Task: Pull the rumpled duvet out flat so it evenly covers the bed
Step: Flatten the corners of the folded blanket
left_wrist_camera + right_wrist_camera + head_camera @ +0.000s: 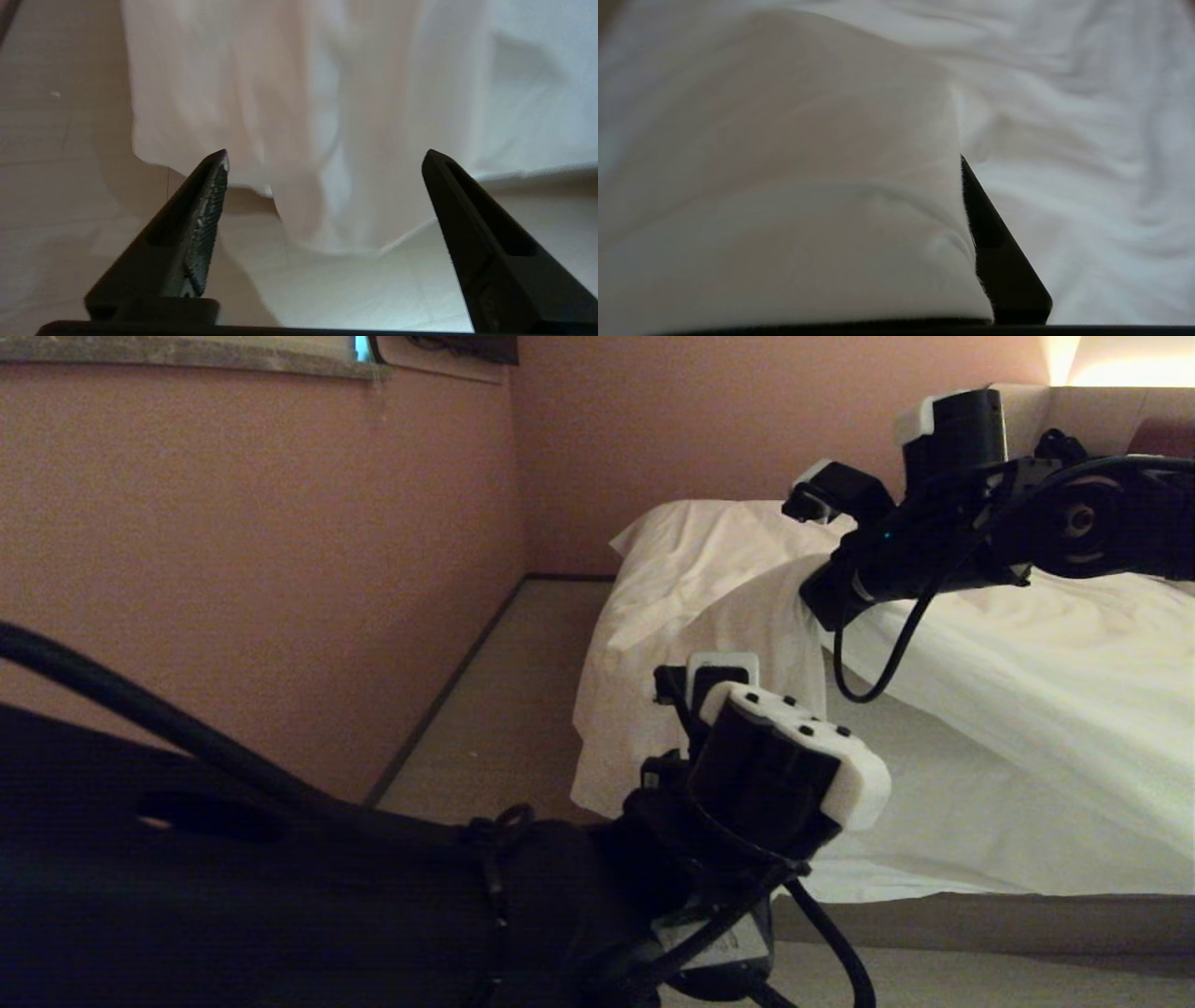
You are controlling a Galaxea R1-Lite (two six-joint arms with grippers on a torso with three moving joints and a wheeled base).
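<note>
The white duvet (1018,653) lies wrinkled over the bed (980,922), and one corner of it (691,616) hangs down at the bed's near left end. My right gripper (820,605) reaches in from the upper right and is shut on a raised fold of the duvet (808,186). In the right wrist view only one black finger (999,261) shows, with cloth covering the other. My left gripper (327,154) is open just in front of the hanging duvet corner (336,177), with nothing between its fingers. In the head view the left wrist (775,775) hides those fingers.
A pink wall (261,551) runs along the left. A strip of wood-plank floor (495,709) lies between it and the bed. The padded headboard (1102,415) stands at the far right under warm lamp light. A black cable (878,663) loops below the right arm.
</note>
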